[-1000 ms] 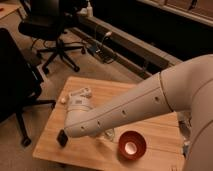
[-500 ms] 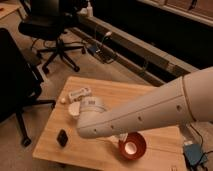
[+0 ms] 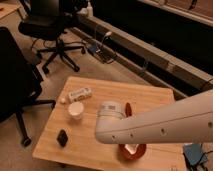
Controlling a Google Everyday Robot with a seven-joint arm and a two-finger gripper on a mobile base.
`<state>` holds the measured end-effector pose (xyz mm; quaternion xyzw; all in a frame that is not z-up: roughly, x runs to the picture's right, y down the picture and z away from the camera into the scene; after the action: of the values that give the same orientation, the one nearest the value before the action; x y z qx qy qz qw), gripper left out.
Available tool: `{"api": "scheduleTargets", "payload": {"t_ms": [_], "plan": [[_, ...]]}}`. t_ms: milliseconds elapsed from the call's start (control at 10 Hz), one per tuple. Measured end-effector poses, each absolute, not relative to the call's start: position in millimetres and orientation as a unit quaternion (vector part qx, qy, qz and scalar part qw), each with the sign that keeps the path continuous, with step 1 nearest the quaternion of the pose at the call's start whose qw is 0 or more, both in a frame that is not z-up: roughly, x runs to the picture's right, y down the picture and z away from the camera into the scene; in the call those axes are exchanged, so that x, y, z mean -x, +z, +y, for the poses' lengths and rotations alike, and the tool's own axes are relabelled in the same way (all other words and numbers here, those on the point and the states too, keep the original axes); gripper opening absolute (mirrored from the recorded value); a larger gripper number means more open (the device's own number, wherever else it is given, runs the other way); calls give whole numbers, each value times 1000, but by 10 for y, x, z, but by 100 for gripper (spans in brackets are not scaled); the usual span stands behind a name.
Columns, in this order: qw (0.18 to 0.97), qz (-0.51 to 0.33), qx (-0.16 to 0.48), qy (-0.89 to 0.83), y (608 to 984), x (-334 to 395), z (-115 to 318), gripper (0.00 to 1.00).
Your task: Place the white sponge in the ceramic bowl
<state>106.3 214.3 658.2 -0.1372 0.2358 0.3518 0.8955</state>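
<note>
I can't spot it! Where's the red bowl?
The ceramic bowl sits at the wooden table's near edge, low in the camera view, half hidden under the robot arm, which also hides the gripper.

No legible text, label, brand, number or sign anywhere. Dark printing across the white packet (image 3: 80,93) on the wooden table (image 3: 100,132), too small and blurred to read. Small dark dots along the white robot arm (image 3: 165,125), not lettering. Nothing written on the white cup (image 3: 75,109), the small black block (image 3: 62,137) or the red-brown bowl (image 3: 132,150). Gripper somewhere behind the arm's white casing, out of sight, so no markings to report there either.
</note>
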Motion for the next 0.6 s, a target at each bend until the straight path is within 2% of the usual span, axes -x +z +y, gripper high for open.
{"api": "scheduleTargets", "payload": {"t_ms": [400, 600], "plan": [[882, 256, 171, 356, 6687, -1213, 2574, 51], [888, 239, 172, 355, 6776, -1141, 2591, 72]]}}
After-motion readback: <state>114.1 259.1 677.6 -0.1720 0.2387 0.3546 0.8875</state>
